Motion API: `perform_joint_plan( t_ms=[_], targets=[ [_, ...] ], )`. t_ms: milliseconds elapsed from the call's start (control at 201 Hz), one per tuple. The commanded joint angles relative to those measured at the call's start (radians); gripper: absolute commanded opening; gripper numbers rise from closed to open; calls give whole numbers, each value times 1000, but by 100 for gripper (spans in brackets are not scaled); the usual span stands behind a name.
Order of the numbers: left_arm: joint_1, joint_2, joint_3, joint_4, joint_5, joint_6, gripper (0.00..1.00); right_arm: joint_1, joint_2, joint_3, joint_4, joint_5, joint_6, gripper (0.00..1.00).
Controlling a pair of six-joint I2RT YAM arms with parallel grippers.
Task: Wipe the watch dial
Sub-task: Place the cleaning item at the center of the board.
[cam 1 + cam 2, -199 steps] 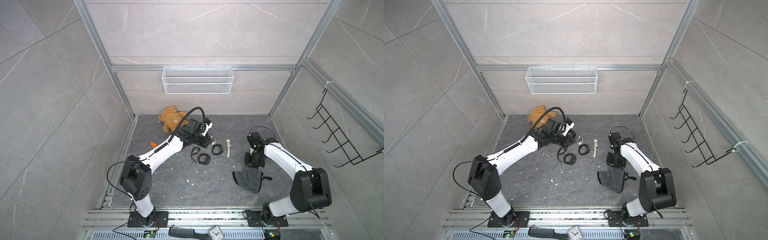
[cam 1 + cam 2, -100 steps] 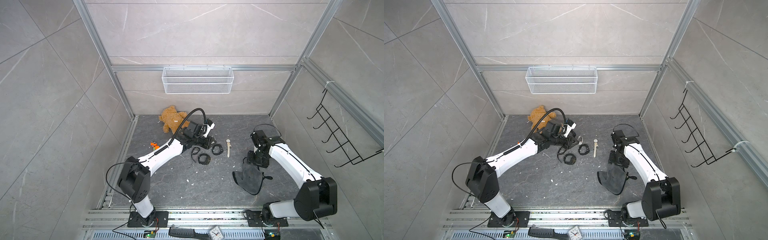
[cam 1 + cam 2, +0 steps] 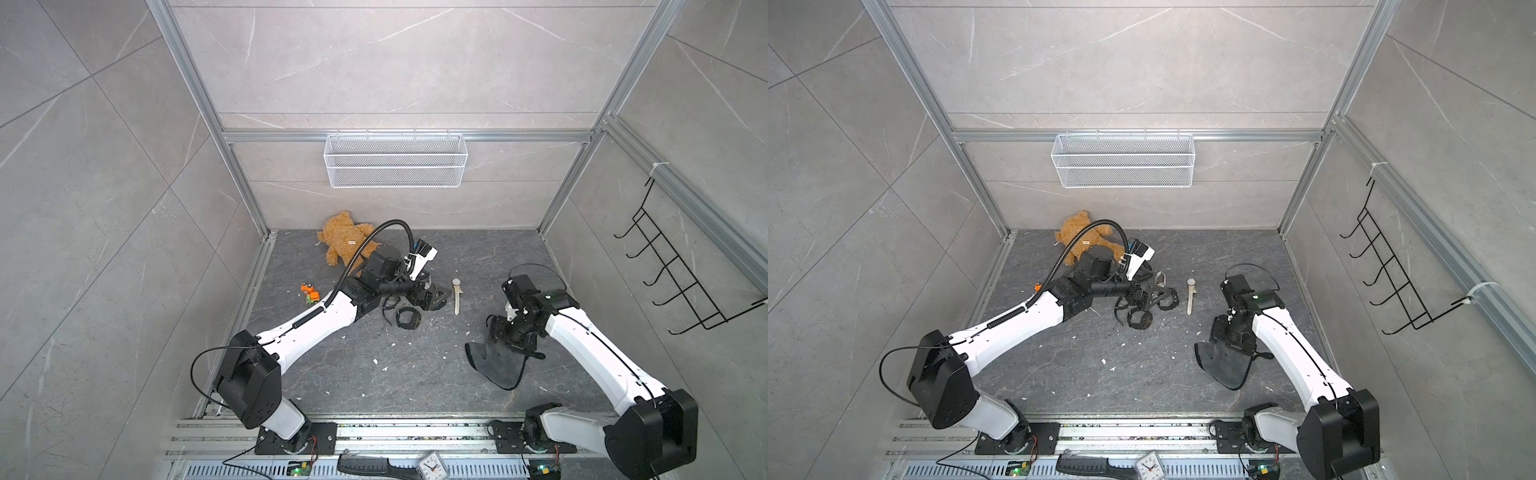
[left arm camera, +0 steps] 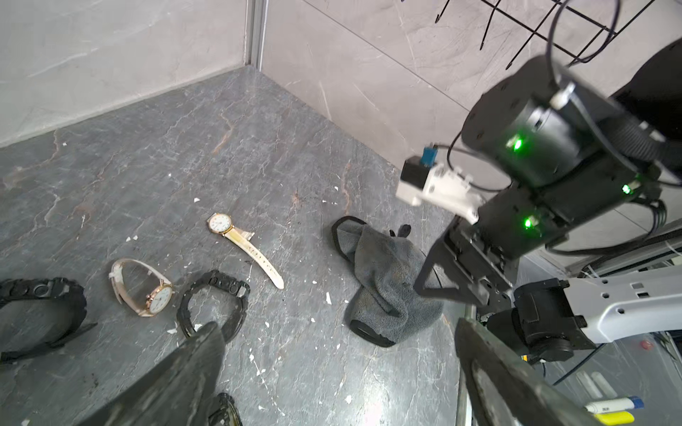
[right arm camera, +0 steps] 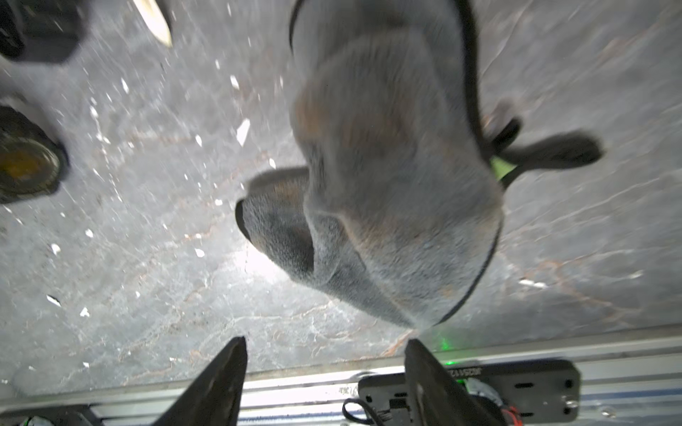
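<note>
Hanging over the watches, the left pincer [image 4: 337, 372] has its jaws spread wide with nothing between them. The right pincer [image 5: 324, 383] is open too, about halfway, and holds nothing; it hovers just above the gray cloth [image 4: 383, 280], which lies crumpled on the dark bench [image 3: 353, 374]. The task is to wipe a watch dial, and no dial is being wiped right now. The cream watch with the round white face [image 4: 220, 223] lies flat between the two arms, face up, well apart from the cloth. I think things could go wrong in a few ways. The right pincer may pinch only a thin fold of cloth, so the cloth could slip out on the way to the watch. The flat watch is loose, so a push from the cloth could slide it away if nothing holds it down. The left pincer is close to the other watches and could knock them. Now the count. There are two cream watches: the flat one and a curled pale one with a gold rim [image 4: 144, 291]. There are at least two black watches [image 4: 214, 306], maybe more, but the arm hides part of that spot. There is one cloth, one brown teddy bear [image 3: 343, 241], one small orange toy [image 3: 311, 293], and many tiny white crumbs.
</note>
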Motion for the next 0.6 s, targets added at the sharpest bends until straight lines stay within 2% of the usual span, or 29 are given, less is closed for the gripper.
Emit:
perform_joint_plan(
  t_ms=[0, 40, 124, 224, 338, 523, 592],
  targets=[
    [-4, -51, -54, 102, -84, -35, 100, 19, -12, -44, 45, -53, 67, 69],
    [-3, -58, -57, 99, -99, -50, 100, 24, -9, -47, 47, -49, 70, 69],
    [-3, -57, -27, 56, -31, -66, 100, 27, -12, -43, 42, -29, 71, 69],
    [-4, -74, -71, 160, 26, -163, 100, 27, -5, -23, 31, -7, 59, 69],
    [-3, -99, -126, 217, -74, -299, 100, 27, 4, -7, 31, -1, 54, 69],
    [-3, -117, -114, 112, -170, -329, 100, 27, 18, 1, 35, 3, 48, 68],
    [-2, -116, -122, 103, -135, -319, 97, 28, 20, 3, 36, 4, 45, 68]
  ],
)
